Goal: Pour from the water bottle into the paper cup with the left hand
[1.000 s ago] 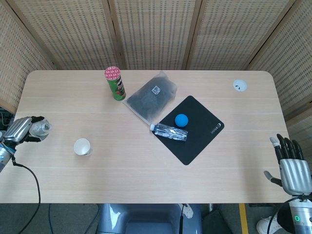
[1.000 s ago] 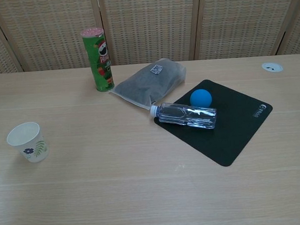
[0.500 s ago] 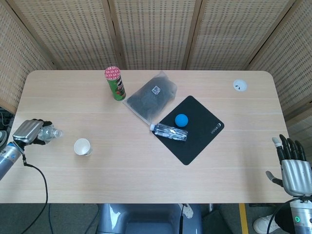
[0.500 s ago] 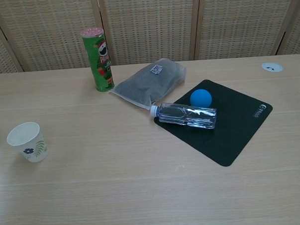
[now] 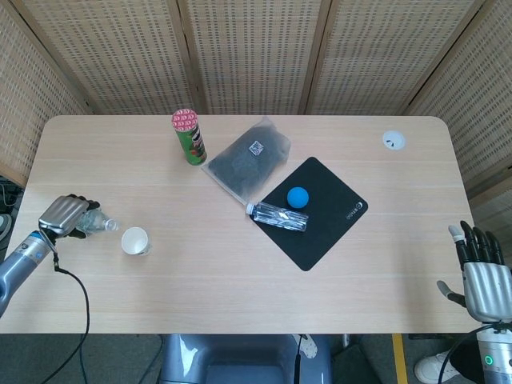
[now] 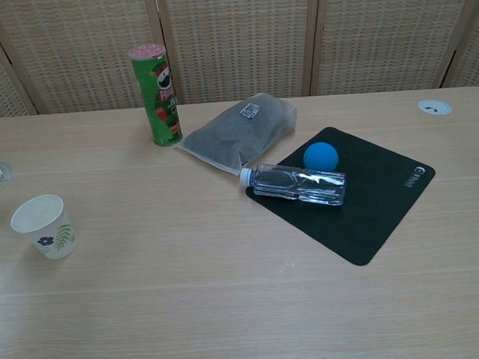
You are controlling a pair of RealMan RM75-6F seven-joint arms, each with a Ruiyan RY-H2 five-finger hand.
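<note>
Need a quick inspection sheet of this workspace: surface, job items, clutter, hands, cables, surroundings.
Surface: wooden table.
Job's things: held water bottle tipped neck-first toward the paper cup, which stands upright.
Clutter: chip can, dark pouch, blue ball and second bottle on black mat.
Hands: left hand grips the bottle; right hand off the table edge, fingers apart.
Cables: black cable trailing from left arm.
Surroundings: woven screens.
</note>
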